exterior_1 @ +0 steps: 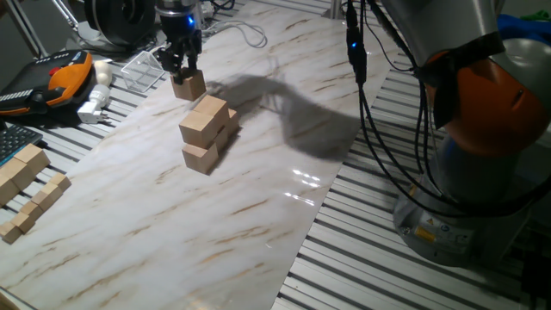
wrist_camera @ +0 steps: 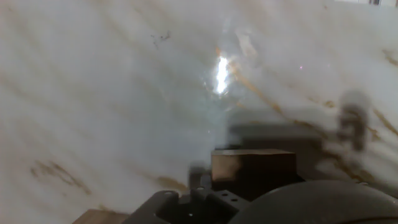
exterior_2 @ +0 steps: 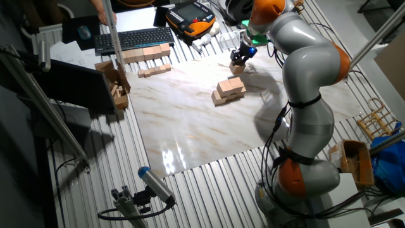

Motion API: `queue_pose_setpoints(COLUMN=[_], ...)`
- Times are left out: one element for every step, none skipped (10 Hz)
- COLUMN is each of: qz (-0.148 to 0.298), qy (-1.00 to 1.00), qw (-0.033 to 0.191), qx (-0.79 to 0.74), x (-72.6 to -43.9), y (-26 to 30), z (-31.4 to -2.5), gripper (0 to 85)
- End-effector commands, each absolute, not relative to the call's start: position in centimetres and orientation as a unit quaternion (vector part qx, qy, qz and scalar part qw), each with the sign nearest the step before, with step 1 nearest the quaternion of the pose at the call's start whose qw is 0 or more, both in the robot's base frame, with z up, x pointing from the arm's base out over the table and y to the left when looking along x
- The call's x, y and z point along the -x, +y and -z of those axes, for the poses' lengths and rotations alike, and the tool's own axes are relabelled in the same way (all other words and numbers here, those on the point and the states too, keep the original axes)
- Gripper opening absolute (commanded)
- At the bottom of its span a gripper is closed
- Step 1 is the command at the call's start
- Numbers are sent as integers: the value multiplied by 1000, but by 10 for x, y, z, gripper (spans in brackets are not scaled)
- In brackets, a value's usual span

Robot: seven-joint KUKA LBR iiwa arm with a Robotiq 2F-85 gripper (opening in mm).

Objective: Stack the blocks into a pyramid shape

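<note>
My gripper (exterior_1: 183,72) is shut on one light-tan block (exterior_1: 188,85), held just behind the pile at the far end of the marble board (exterior_1: 258,215). Whether this block touches the board I cannot tell. The pile of blocks (exterior_1: 205,131) stands right in front of it, with two blocks resting on top of lower ones set side by side. From the other fixed view the gripper (exterior_2: 239,58) and its block (exterior_2: 237,66) sit beyond the pile (exterior_2: 228,89). The hand view is blurred and shows the held block (wrist_camera: 252,167) over the marble.
Smaller pale wooden pieces (exterior_1: 27,185) lie off the board's left edge, near a keyboard (exterior_2: 130,38) and an orange pendant (exterior_1: 65,73). A clear plastic box (exterior_1: 142,69) lies close behind the gripper. The arm's base (exterior_1: 482,138) and cables stand at the right.
</note>
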State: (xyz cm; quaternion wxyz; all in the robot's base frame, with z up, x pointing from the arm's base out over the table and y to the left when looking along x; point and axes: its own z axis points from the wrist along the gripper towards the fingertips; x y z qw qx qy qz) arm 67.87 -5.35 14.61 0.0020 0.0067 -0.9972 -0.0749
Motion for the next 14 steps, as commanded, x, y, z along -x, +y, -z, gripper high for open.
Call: queue_pose_setpoints(qz=[74,67,61,58,50,41,49,63,61,60,55,52,54,57], qy=[-997,-998,-998,-998,-999,-999,-999,-997,-997,-996,-996,-997,-996,-996], qw=[3,3,6,12,11,6,24,43,49,46,40,39,40,38], qx=[-5,1,5,11,17,13,3,16,24,37,48,51,56,64], x=[-679,-679,-679,-679,-679,-679,-679,-675,-667,-656,-646,-639,-634,-629], y=[-54,-54,-54,-54,-54,-54,-54,-53,-54,-56,-57,-56,-53,-48], z=[-146,-146,-146,-146,-146,-146,-146,-159,-179,-193,-204,-209,-212,-213], gripper=[0,0,0,0,0,0,0,0,0,0,0,0,0,0])
